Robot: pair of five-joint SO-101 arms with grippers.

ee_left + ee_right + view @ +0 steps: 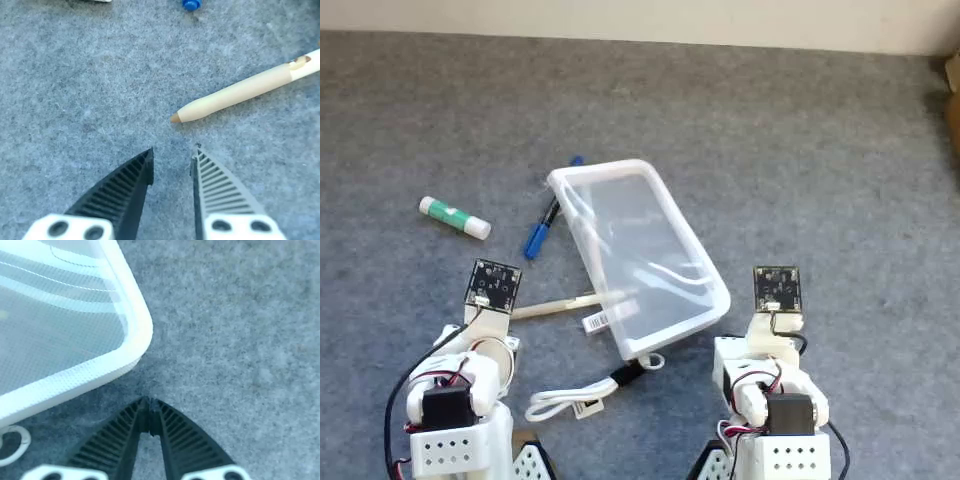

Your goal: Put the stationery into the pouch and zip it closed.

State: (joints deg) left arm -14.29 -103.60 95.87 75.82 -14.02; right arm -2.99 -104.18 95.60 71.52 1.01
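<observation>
**Left claw (173, 150) parted near the beige pen (240, 92), right claw (149, 401) shut by the pouch (60, 325)**

Our left claw hangs over the grey felt (75, 75) with a moderate gap between its black and white fingers. It holds nothing and touches nothing. The beige pen's tip lies just beyond the fingertips, apart from them. In the high view that pen (555, 306) lies at lower left of the frame, its far end meeting the lower left corner of the pouch (650, 215). We cannot tell whether that end is under the pouch or inside it.

Our right claw has its fingers pressed together, empty, just short of the pouch's white-edged corner and not touching it.

The pouch, clear with a white border, lies slanted at the centre of the frame, and the felt shows through its wall. A blue pen (538, 237) lies left of centre against the pouch's upper left corner. A glue stick (455, 217) lies at the left, well apart from both claws. A white cord (570, 398) and a ring (653, 360) trail from the pouch's bottom corner at lower centre
</observation>
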